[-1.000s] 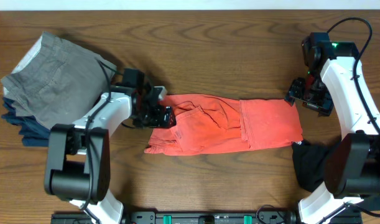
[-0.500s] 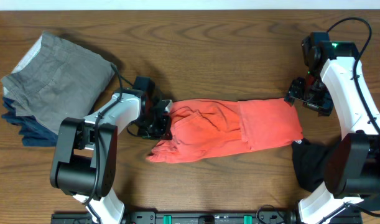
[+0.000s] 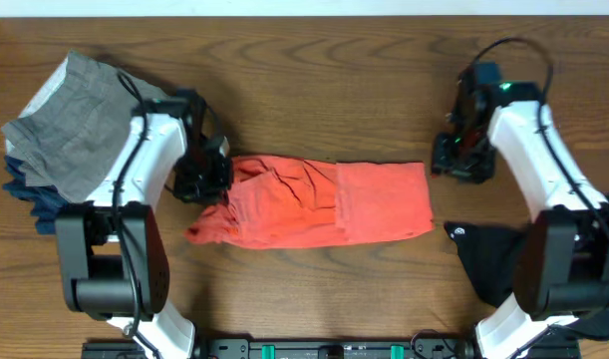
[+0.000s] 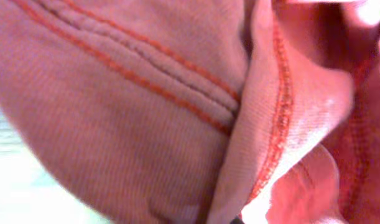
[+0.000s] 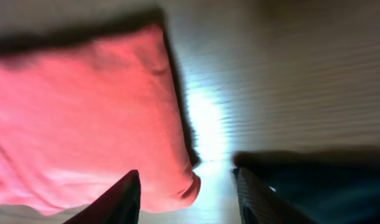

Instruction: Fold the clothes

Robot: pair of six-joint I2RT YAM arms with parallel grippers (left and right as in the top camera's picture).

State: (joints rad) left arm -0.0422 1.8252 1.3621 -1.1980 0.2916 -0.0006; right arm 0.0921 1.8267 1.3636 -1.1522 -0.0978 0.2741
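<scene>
— Where does the coral-red T-shirt [image 3: 324, 204] lie?

— Across the middle of the worktop [image 3: 334, 80], folded into a long band running left to right. Its right half is flat and smooth. Its left end is rumpled and bunched.

— And the left gripper [image 3: 209, 184]?

— Right at that bunched end, on the shirt's upper left corner. Its wrist camera shows only red cloth [image 4: 146, 106], with seams and stitching pressed close to the lens. The fingers are hidden in that view, but it is closed, pinching the cloth.

— The right gripper [image 3: 454, 160]?

— Just beside the shirt's upper right corner, off its short edge. In the wrist view its two dark fingers [image 5: 124, 196] stand spread with nothing between them. The shirt's right edge and rounded corner [image 5: 102, 112] lie on the worktop beyond the gap.

— Anything else nearby?

— A black garment [image 3: 488, 259] with a small white mark sits crumpled at the right front, near the shirt's lower right corner but apart from it. At the far left is a pile with a grey garment [image 3: 80, 125] on top and navy cloth [image 3: 35, 204] beneath.
</scene>
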